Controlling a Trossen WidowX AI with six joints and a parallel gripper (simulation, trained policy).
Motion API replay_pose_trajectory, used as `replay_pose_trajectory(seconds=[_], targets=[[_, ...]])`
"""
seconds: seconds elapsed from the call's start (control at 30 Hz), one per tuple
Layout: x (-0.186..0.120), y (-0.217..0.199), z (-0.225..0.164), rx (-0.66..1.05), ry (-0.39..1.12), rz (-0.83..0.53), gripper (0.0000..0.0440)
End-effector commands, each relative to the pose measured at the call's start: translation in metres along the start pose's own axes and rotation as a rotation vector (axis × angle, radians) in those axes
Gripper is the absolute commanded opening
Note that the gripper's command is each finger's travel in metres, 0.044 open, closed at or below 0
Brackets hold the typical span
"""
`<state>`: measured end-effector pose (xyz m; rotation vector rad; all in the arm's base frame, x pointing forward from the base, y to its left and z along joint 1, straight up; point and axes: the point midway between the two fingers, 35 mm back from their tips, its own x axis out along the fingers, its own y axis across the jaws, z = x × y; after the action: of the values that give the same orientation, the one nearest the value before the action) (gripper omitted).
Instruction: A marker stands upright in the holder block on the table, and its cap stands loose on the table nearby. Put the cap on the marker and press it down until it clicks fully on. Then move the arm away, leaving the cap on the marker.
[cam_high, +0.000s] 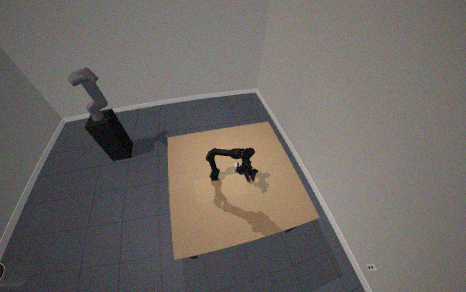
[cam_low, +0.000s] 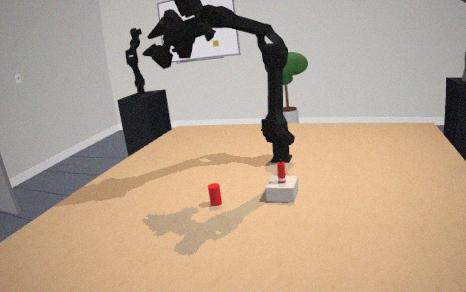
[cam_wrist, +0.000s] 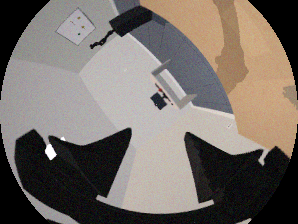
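The marker (cam_low: 281, 171) (cam_high: 238, 164) stands upright in the pale holder block (cam_low: 281, 193), its dark tip bare at the top. The red cap (cam_low: 214, 195) (cam_high: 250, 179) stands upright on the table, apart from the block, to its left in the exterior view. My gripper (cam_low: 148, 44) (cam_wrist: 158, 133) is open and empty. It hangs high above the table, left of the cap in the exterior view. The wrist view shows a wide gap between the fingers, with walls behind it; cap, marker and block are out of that view.
The wooden table (cam_high: 200, 235) (cam_low: 350, 240) (cam_wrist: 270, 30) carries the arm's base behind the block in the exterior view. The arm's shadow falls across the table. Beyond the table are a dark pedestal (cam_high: 112, 135) (cam_low: 146, 117) with another arm, a whiteboard and a plant.
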<state>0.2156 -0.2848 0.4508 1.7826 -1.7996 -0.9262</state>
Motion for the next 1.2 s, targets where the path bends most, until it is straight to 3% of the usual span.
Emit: replay_pose_trajectory(seconds=[0.0,1.17], targets=[[-0.001,-0.011,0.0,-0.006,0.001,-0.032,0.0312],[-0.021,-0.118,0.016,-0.087,-0.059,-0.33,0.0317]])
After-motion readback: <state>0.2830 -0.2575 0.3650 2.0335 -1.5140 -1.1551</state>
